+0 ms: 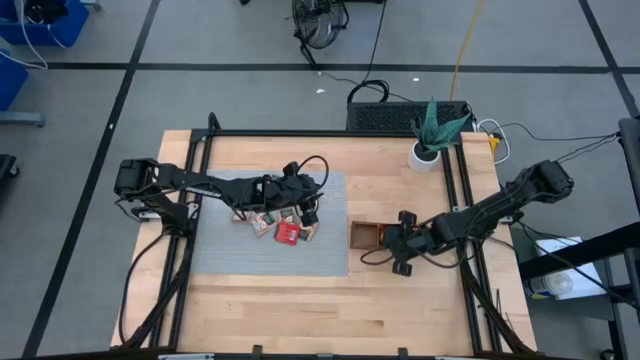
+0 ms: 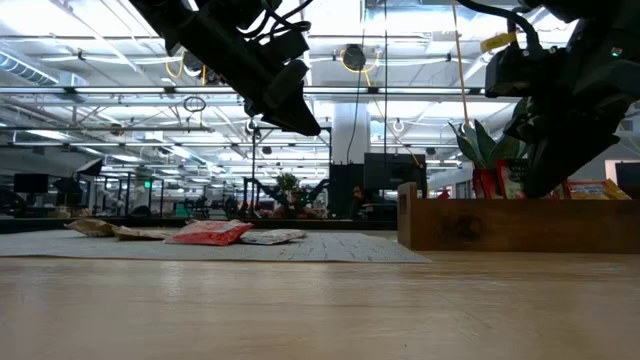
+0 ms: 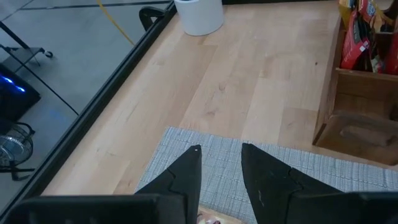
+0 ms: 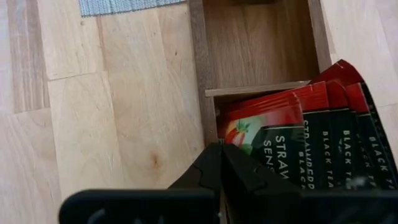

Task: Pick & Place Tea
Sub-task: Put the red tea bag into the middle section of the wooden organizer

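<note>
Several tea sachets (image 1: 278, 222) lie flat in a loose heap on the grey mat (image 1: 230, 255); the low view shows a red one (image 2: 215, 232) among them. My left gripper (image 3: 221, 149) hangs open above the mat, over the right end of the heap, with nothing between its fingers. More red sachets (image 4: 311, 124) stand on edge in one compartment of the wooden tray (image 1: 362, 235); the compartment beside it (image 4: 255, 43) holds nothing. My right gripper (image 4: 221, 152) is shut and points steeply down at the filled compartment's left end. My right gripper's shut fingertips (image 4: 211, 163) stand right at the tray's wall and the top edge of the first red sachet (image 4: 261, 127), coming from above at a slant. Whether they touch either one, I cannot tell.
A white cup with a green plant (image 1: 428, 150) stands at the table's far right. Black frame rails (image 1: 200, 150) run along the table's sides. Bare wood (image 1: 330, 310) lies toward the near edge. Cables trail off the far side.
</note>
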Tool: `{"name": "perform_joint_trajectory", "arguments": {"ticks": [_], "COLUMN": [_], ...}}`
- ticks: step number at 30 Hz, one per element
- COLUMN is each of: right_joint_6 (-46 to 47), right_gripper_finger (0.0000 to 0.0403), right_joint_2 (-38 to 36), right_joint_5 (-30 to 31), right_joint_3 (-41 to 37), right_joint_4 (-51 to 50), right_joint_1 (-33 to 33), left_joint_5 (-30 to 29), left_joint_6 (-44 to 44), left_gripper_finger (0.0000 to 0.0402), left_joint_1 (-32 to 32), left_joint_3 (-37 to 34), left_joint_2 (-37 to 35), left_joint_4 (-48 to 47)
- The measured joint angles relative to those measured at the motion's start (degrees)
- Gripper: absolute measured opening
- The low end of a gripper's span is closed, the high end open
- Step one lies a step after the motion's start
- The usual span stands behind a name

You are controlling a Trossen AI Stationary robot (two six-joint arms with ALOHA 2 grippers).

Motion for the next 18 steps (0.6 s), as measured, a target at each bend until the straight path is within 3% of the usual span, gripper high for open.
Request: {"name": "perform_joint_trajectory", "arguments": {"ticks": [10,18], "right_joint_6": [-0.55,-0.52], "right_gripper_finger": [0.0000,0.0000], "right_joint_2": [-1.08,2.81], "right_joint_5": [3.90,-0.46], "right_joint_3": [-0.26,-0.19], "right_joint_4": [-2.24,-1.61], "right_joint_1": [-0.17,-0.45], "left_joint_5": [-0.02,-0.03], "left_joint_6": [-0.02,-0.04], "left_gripper_finger": [0.0118,0.0118], "left_joint_1": [0.00,0.00], "left_joint_3": [0.00,-0.02], "left_joint_2": [0.00,-0.02], "left_joint_4": [0.02,0.04]}}
